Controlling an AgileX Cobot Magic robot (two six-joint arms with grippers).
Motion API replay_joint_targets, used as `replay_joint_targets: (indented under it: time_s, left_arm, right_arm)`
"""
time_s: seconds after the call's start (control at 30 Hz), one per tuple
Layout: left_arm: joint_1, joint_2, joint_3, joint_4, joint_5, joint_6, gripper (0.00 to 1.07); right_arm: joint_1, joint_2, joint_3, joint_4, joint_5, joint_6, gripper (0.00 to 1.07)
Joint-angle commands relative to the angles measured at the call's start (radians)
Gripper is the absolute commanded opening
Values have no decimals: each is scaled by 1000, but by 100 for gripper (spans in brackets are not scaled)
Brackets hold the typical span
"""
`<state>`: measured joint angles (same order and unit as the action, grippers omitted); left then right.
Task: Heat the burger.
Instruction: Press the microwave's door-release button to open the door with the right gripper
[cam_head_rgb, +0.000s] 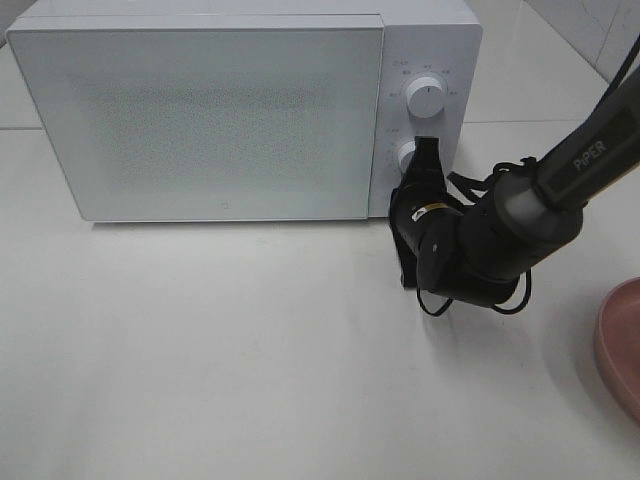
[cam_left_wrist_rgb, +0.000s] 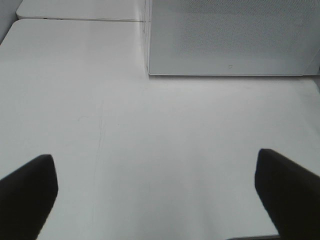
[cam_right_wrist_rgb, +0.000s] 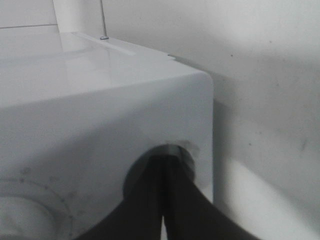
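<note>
Touching microwave (cam_head_rgb: 200, 120)'s lower knob (cam_head_rgb: 405, 157) w/ right claw (cam_head_rgb: 426, 146) closed tight; left claw (cam_left_wrist_rgb: 155, 155) wide above table (cam_head_rgb: 250, 350).

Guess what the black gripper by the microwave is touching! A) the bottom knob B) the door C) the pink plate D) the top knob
A: the right gripper has its tips on the lower knob of the microwave, under the free upper knob.

White desk (cam_head_rgb: 200, 350), smooth, matte. White microwave (cam_head_rgb: 200, 120) standing on far side, door shut, front facing camera. Pink plate (cam_head_rgb: 622, 345) on desk at right edge of exterior view, partly cut off, well apart from microwave. Faint scuff line on surface in left wrist view.
</note>
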<state>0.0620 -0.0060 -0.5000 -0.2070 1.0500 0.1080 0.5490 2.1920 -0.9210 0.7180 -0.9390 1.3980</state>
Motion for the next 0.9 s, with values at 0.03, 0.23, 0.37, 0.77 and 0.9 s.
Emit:
replay_joint_targets:
  time_s: [0.03, 0.23, 0.37, 0.77, 0.9]
  left_arm:
    - [5, -24, 2, -3, -15, -4, 102]
    - [5, -24, 2, -3, -15, -4, 102]
    - [5, -24, 2, -3, -15, -4, 102]
    - [5, -24, 2, -3, -15, -4, 102]
    - [5, -24, 2, -3, -15, -4, 102]
  right_arm:
    - [-22, 21, -99, -29, -192, -33, 0]
    - [-22, 23, -121, -19, -200, -66, 0]
    - [-22, 23, -121, -12, -194, -68, 0]
    - [-19, 17, -106, -12, -178, -63, 0]
    - [-19, -10, -63, -17, -169, -63, 0]
